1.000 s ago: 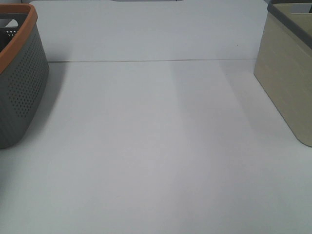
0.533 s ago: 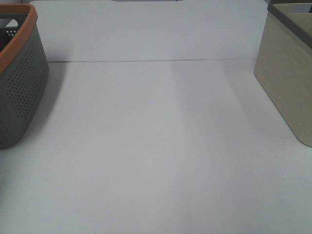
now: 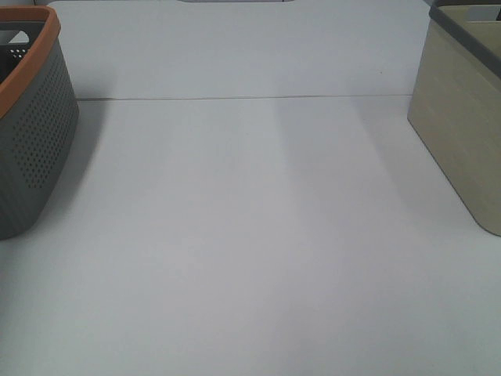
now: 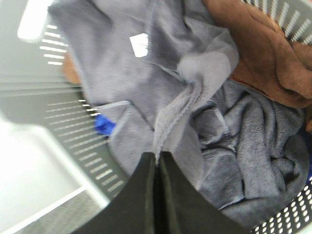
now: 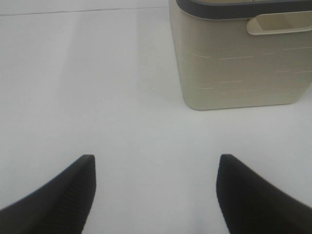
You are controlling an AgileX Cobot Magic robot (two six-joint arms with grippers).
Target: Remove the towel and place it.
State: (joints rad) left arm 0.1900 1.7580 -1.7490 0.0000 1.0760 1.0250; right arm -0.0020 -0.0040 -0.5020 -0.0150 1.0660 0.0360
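Observation:
The towel (image 4: 146,83), a dark grey terry cloth with a small white tag (image 4: 139,45), lies crumpled inside the grey basket (image 4: 63,112). In the left wrist view my left gripper (image 4: 157,155) is shut on a raised fold of the towel's hem. The high view shows that basket (image 3: 31,133) at the left edge, with an orange rim, but neither arm and no towel. Over bare white table my right gripper (image 5: 156,161) hangs open and holds nothing.
A brown cloth (image 4: 263,48) and a bit of blue fabric (image 4: 104,125) share the basket with the towel. A beige bin with a dark rim (image 3: 462,117) stands at the table's right side, just ahead of the right gripper (image 5: 239,63).

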